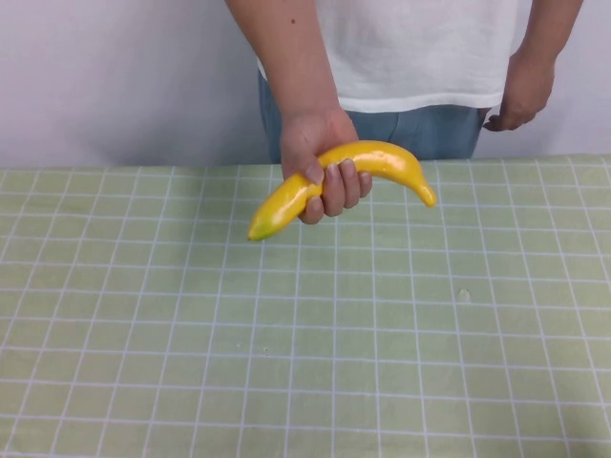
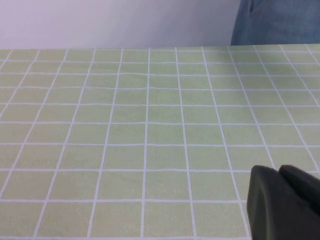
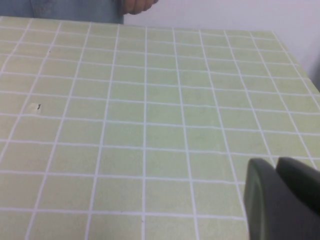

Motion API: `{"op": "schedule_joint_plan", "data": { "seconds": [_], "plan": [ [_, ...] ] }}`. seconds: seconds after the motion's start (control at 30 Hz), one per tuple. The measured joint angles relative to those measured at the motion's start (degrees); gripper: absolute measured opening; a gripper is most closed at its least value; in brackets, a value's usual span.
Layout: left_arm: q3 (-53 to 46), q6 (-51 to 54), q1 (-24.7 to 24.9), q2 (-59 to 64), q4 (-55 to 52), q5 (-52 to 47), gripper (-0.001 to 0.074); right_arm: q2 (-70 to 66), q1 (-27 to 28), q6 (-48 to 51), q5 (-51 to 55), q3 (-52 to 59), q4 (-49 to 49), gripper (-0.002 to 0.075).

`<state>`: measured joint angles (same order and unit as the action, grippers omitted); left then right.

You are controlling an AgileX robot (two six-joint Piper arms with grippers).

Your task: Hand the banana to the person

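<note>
The person [image 1: 420, 48], in a white T-shirt and blue jeans, stands behind the table. One hand [image 1: 320, 157] grips the yellow banana [image 1: 382, 160] around its middle, just above the far part of the table. Neither gripper shows in the high view. My left gripper [image 2: 277, 170] appears only in the left wrist view, shut and empty, well above the cloth. My right gripper [image 3: 275, 162] appears only in the right wrist view, shut and empty too. The banana is out of sight in both wrist views. The person's jeans show in the left wrist view [image 2: 280, 22] and the right wrist view [image 3: 75, 10].
A light green tablecloth [image 1: 305, 334] with a white grid covers the table. A white wall stands behind it. The person's other hand [image 1: 520, 95] hangs at the far right. A small mark [image 1: 463, 295] lies on the cloth.
</note>
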<state>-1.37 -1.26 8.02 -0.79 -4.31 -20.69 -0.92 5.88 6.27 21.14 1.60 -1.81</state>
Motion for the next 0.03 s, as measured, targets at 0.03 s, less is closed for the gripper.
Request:
{"op": "schedule_joint_plan", "data": {
  "seconds": [0.03],
  "plan": [
    [0.00, 0.00, 0.00, 0.00, 0.00, 0.00, -0.0004, 0.00, 0.00, 0.00, 0.00, 0.00, 0.00, -0.0007]
  ]
}}
